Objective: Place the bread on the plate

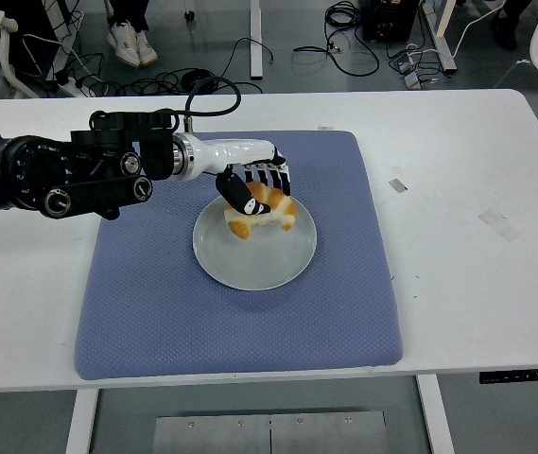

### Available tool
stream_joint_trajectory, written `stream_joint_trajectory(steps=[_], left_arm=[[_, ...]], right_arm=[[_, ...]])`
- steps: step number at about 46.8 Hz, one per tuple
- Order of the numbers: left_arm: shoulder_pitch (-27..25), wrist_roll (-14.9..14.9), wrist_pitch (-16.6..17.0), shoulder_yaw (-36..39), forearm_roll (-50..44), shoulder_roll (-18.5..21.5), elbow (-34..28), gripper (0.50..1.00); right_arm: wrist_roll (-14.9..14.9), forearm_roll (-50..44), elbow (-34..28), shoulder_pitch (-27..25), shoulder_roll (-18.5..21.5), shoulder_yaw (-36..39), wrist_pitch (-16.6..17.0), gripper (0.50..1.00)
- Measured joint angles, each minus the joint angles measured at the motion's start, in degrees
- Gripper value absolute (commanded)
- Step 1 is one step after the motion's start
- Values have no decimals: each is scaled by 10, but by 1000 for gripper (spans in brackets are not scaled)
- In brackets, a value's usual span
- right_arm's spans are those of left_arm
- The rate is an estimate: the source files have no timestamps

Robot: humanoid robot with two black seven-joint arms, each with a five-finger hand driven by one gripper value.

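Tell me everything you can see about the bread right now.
The bread is a small curved roll, croissant-like, golden orange on its crust with a paler patch at its lower left. It sits over the far part of the grey plate, within its rim. The left hand is shut on it from above, its dark fingers wrapped over the top. Whether it rests on the plate cannot be told.

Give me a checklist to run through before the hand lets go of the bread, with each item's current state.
1. Bread is over the plate, upper part: ok.
2. Left hand is closed on the bread: ok.
3. Bread is resting on the plate, not hanging above it: cannot tell.
4. Plate lies fully on the blue mat: ok.
5. Nothing else lies on the plate: ok.
6. Right arm is clear of the plate: ok, it is out of view.
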Motion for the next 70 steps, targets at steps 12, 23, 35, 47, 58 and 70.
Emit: stream_joint_trajectory(steps=[12,23,35,47,58,70], left_arm=[[1,-2,-2,5,1,6,-25,500],[2,-2,-1,6,2,6,-25,500],[4,-5,-3,16,9,6,-25,500],[8,-5,-2,16,13,6,-23,500],[14,-5,-1,17,14,7,-19,500],[17,-4,-2,16,13,5,-15,799]], right_arm=[[0,0,0,0,0,0,0,1000],[0,0,0,0,0,0,0,1000],[0,0,0,0,0,0,0,1000],[0,0,0,0,0,0,0,1000],[0,0,0,0,0,0,0,1000],[0,0,0,0,0,0,0,1000]])
